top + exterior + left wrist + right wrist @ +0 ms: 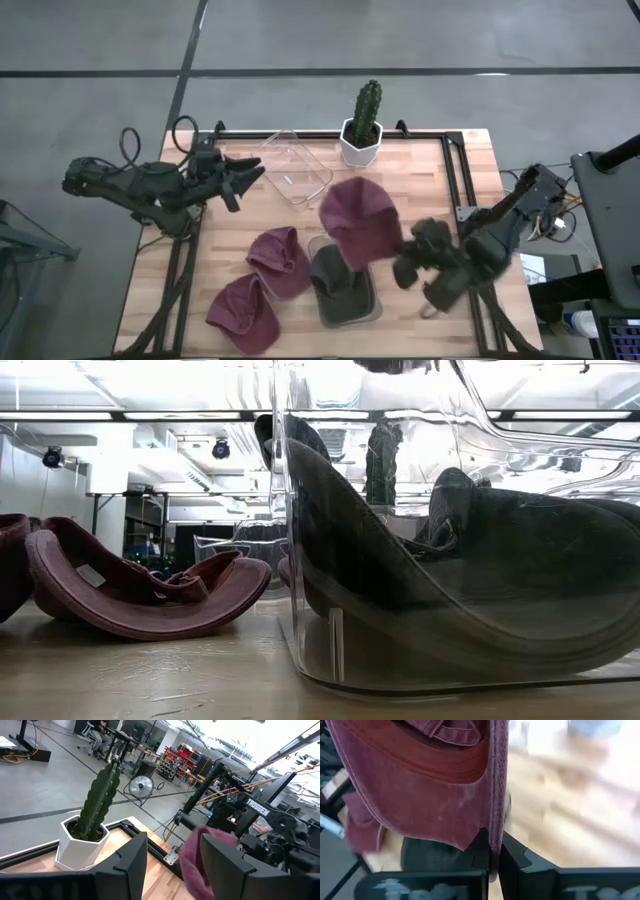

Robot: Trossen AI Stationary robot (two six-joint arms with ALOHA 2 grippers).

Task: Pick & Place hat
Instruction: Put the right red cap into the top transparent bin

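My right gripper (400, 258) is shut on a maroon corduroy hat (358, 220) and holds it in the air over a clear bin (372, 312). A dark hat (340, 285) lies in that bin. In the right wrist view the maroon hat (435, 795) fills the picture beyond my right gripper (492, 847), with the dark hat (430, 857) under it. Two more maroon hats (280, 260) (242, 315) lie on the table left of the bin. My left gripper (248, 183) is open and waits at the table's left side, beside an empty clear container (297, 167). My right gripper pinches the maroon hat's brim edge (494, 832) between its two fingers. It comes from the table's right side. The hat is lifted clear and reaches out from the fingers toward the table's left, above the bin.
A cactus in a white pot (362, 128) stands at the table's far edge; the left wrist view shows this cactus (100, 795) too. In the low view the clear bin (320, 640) with the dark hat (480, 570) stands close, and a maroon hat (140, 595) lies left of it.
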